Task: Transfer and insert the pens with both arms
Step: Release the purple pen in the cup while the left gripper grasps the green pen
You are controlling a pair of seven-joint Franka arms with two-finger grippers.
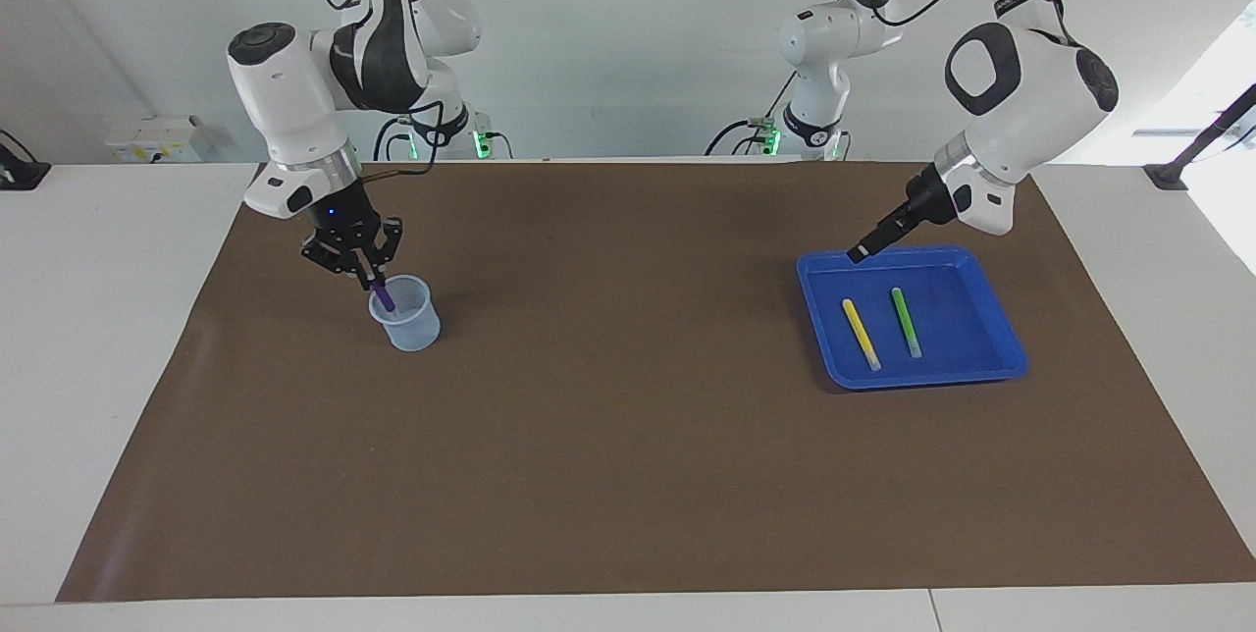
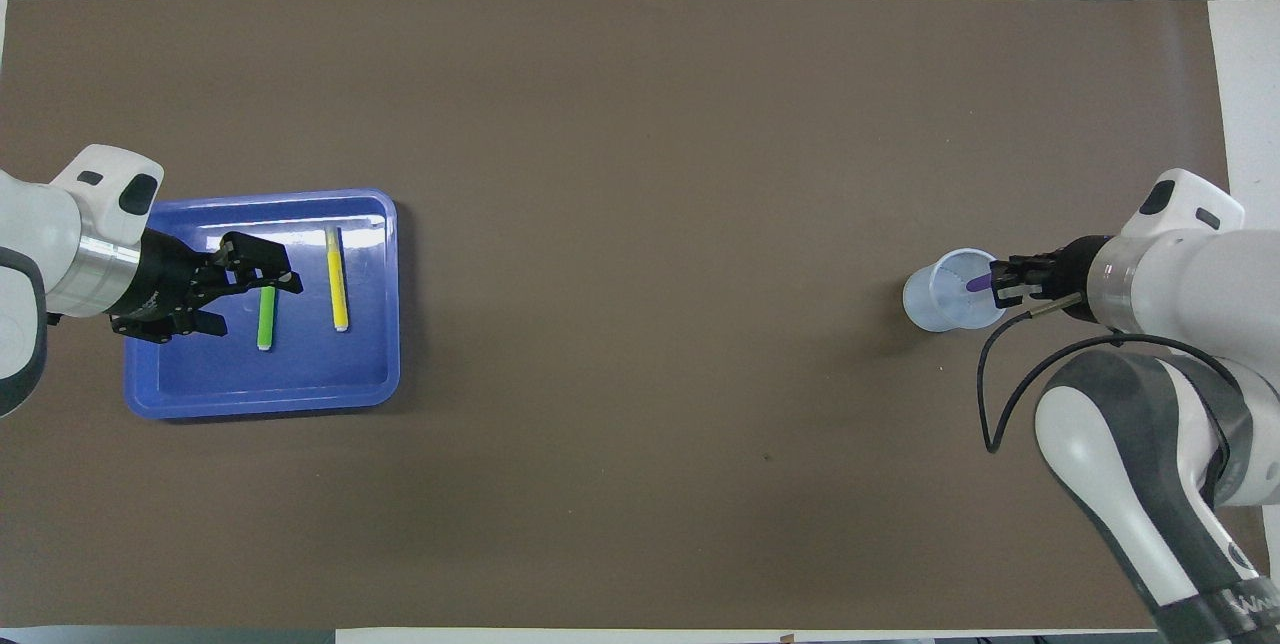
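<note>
My right gripper (image 1: 372, 277) is shut on the purple pen (image 1: 384, 298) and holds it tilted, with its lower end inside a clear plastic cup (image 1: 410, 326). The overhead view shows the same gripper (image 2: 998, 285), pen (image 2: 978, 281) and cup (image 2: 935, 304). The yellow pen (image 1: 861, 334) and the green pen (image 1: 905, 321) lie side by side in a blue tray (image 1: 967, 318). My left gripper (image 1: 858, 255) is open and empty, raised over the tray. In the overhead view this gripper (image 2: 250, 302) covers part of the green pen (image 2: 266, 316), beside the yellow pen (image 2: 338, 279).
A brown mat (image 1: 628, 436) covers the table between the cup, at the right arm's end, and the tray (image 2: 300, 374), at the left arm's end. The white bases of my two arms, with green lights (image 1: 814, 53), stand at the table's edge.
</note>
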